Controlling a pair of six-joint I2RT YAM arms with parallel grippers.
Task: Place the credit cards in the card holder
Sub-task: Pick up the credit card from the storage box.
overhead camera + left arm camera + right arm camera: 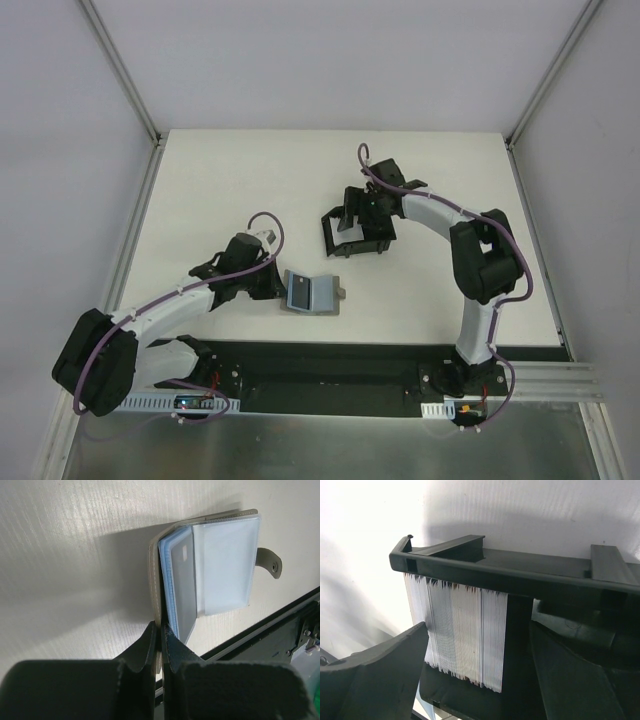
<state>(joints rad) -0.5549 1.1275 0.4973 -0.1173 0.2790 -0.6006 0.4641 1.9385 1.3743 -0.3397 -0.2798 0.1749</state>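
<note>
**Left claw pinched on wallet cover; right claw spread wide at card stack**

All positions are taken from the grey wallet [311,294], which lies open on the white table [250,180].

- Left of the wallet: the left gripper [272,285] sits at the wallet's left edge. In the left wrist view the left gripper [160,630] has its jaws closed tight on the thin edge of the wallet's [155,575] grey cover. It holds the cover and nothing else.
- Inside the wallet: frosted clear sleeves are fanned open. The sleeves of the left half show as stacked blue edges, next to the pinched cover. I cannot tell how many there are.
- Right edge of the wallet: a snap tab [270,562] sticks out flat on the table.
- Beyond the wallet and up to its right, a little apart: a black open frame. The right wrist view shows the frame with the credit cards standing inside it in a white ribbed stack [460,635].
- At the frame: the right gripper [362,215] hangs over it. Close up, the right gripper [479,630] has its jaws spread wide, one either side of the white stack, and nothing is clamped between them.
</note>
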